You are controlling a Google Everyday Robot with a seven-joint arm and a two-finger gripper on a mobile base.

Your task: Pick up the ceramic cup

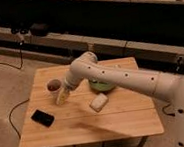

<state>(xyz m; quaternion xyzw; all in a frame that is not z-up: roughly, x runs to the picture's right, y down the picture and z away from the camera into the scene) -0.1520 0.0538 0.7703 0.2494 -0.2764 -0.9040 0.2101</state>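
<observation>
The ceramic cup [53, 86] is small and white with a dark reddish-brown inside. It stands upright on the left part of the wooden table [121, 117]. My white arm reaches in from the right, over the table. My gripper [62, 97] hangs just right of and in front of the cup, close beside it, fingers pointing down at the tabletop. Whether it touches the cup does not show.
A green bowl [101, 85] sits behind my arm near the table's middle. A white rectangular block [99, 102] lies in front of it. A black phone [42, 117] lies near the front left corner. Cables run on the floor at left.
</observation>
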